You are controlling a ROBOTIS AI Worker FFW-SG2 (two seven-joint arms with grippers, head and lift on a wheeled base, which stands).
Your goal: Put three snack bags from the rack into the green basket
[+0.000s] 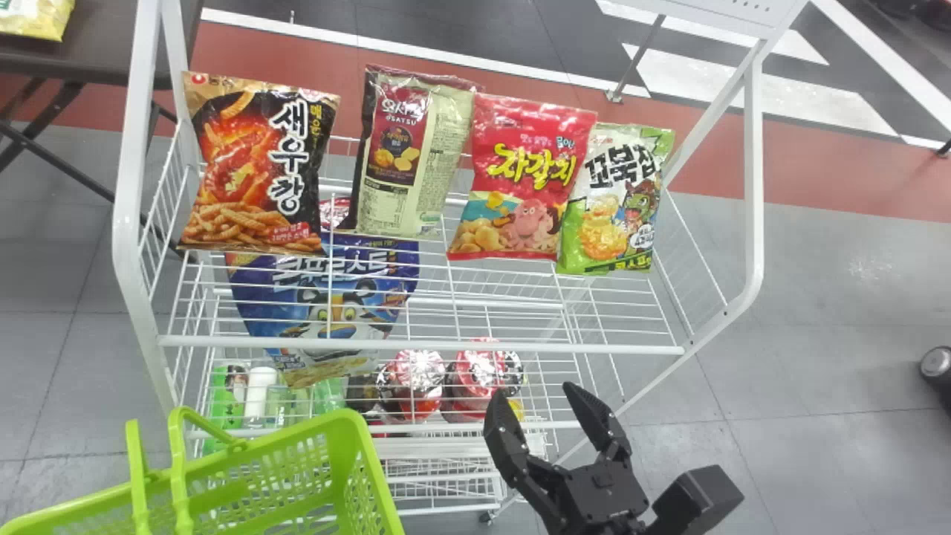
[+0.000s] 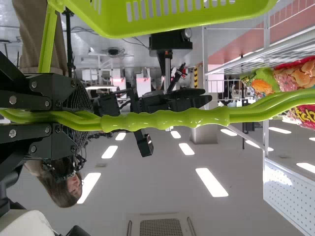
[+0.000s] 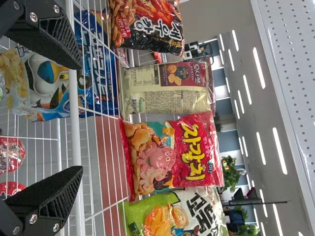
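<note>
- Glossy, multicoloured snack bags (image 1: 524,178) stand in a white wire rack (image 1: 416,347).
- Right hand (image 1: 533,391): wide open, empty.
- Left hand (image 2: 83,118): apparently closed around green plastic basket (image 1: 297,437) handle (image 2: 165,119).

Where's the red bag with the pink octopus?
In the head view, the red bag stands on the rack's upper shelf, just right of centre, between the cream bag on its left and the green bag on its right.
</note>
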